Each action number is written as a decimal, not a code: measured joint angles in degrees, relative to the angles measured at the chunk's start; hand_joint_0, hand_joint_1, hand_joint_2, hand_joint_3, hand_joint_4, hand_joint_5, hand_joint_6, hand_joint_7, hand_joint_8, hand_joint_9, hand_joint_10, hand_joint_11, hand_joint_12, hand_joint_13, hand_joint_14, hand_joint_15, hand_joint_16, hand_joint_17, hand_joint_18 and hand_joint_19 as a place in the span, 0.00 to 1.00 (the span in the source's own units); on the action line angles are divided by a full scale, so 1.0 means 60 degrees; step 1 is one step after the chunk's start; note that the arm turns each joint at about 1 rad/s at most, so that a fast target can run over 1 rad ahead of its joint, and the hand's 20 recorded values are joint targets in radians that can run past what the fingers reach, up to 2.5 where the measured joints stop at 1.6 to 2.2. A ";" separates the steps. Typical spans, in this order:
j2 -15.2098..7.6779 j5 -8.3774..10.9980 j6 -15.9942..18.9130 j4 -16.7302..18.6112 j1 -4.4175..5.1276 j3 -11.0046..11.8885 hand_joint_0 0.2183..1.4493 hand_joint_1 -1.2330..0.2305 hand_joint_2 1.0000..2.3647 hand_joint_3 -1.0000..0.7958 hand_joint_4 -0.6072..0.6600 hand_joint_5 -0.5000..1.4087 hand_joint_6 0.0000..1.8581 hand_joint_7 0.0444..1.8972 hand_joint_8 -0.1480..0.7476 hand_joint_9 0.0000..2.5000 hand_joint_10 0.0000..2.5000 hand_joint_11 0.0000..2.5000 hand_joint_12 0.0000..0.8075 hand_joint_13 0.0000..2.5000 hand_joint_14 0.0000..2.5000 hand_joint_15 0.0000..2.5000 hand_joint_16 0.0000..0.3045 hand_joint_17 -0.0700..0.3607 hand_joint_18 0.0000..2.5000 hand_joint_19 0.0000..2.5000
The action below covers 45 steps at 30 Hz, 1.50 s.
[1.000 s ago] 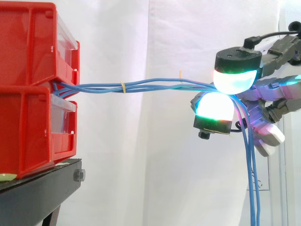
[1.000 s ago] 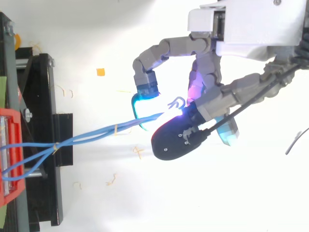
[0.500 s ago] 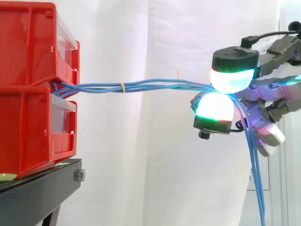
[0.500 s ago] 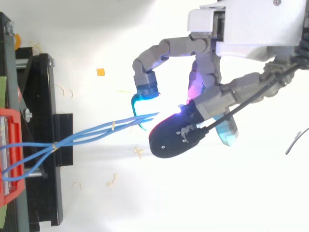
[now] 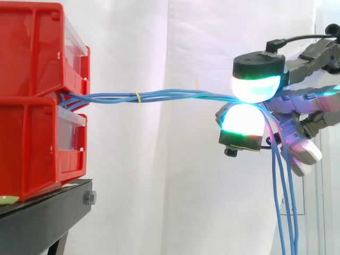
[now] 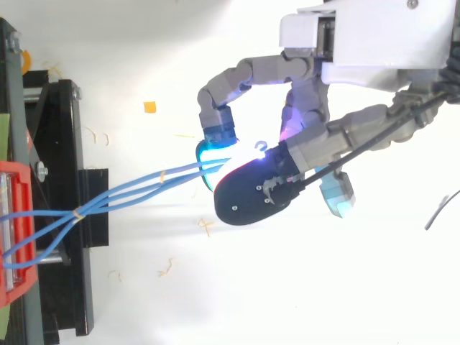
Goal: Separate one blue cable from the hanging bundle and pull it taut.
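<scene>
1. The stacked red bins (image 5: 37,101) sit at 9 o'clock in the side view, on the black stand (image 5: 48,218). The blue cable bundle (image 5: 170,96) comes out of the gap between them. Any harder pull toward 3 o'clock loads that gap, so the upper bin could slide or tip forward, since nothing visible clamps it.

2. The hand (image 6: 316,147) is at 3 o'clock in the side view. It is closed on the bundle, pinching it between an upper pad (image 5: 256,85) and a lower pad (image 5: 243,121). Both pads are rounded, so under more tension the strands may roll sideways and slip out of the pinch.

3. The bundle runs nearly level from the bins to the pads, then its free ends drop toward 6 o'clock past the hand. Several strands appear to enter the pinch, not one. The likely failure is that the whole bundle goes taut and no single cable is separated. The hanging ends could also catch on the curled fingers below.

4. A yellow tie (image 5: 137,95) binds the strands about midway along the span. It probably blocks one cable from peeling away, and a strong pull could drag it along or snap it.
</scene>
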 measured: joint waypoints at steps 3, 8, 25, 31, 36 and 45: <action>-0.0003 0.0000 0.0000 0.0000 0.0000 0.0001 0.30 0.50 0.01 0.35 0.54 0.33 0.27 0.67 0.24 0.75 0.00 0.06 0.28 0.51 0.01 0.16 0.17 0.44 0.35 0.26; -0.0002 0.0000 0.0000 0.0000 0.0000 0.0003 0.30 0.50 0.01 0.35 0.54 0.33 0.27 0.67 0.25 0.74 0.00 0.06 0.29 0.51 0.01 0.16 0.17 0.44 0.35 0.26; -0.0004 0.0007 -0.0043 0.0000 -0.0002 -0.0001 0.22 0.48 0.00 0.28 0.55 0.33 0.27 0.66 0.26 0.75 0.00 0.05 0.31 0.52 0.01 0.15 0.19 0.47 0.37 0.24; 0.0001 0.0027 -0.0095 0.0008 -0.0005 0.0001 0.27 0.45 0.00 0.28 0.53 0.33 0.27 0.66 0.24 0.75 0.00 0.06 0.29 0.51 0.01 0.16 0.18 0.44 0.35 0.25; -0.0002 0.0032 -0.0101 0.0014 -0.0012 0.0002 0.36 0.47 0.00 0.28 0.52 0.34 0.27 0.66 0.22 0.76 0.00 0.07 0.28 0.51 0.01 0.16 0.16 0.42 0.35 0.25; -0.0004 0.0044 -0.0102 0.0015 -0.0015 0.0000 0.41 0.39 0.01 0.38 0.52 0.34 0.27 0.66 0.22 0.77 0.00 0.08 0.28 0.51 0.01 0.16 0.16 0.41 0.36 0.25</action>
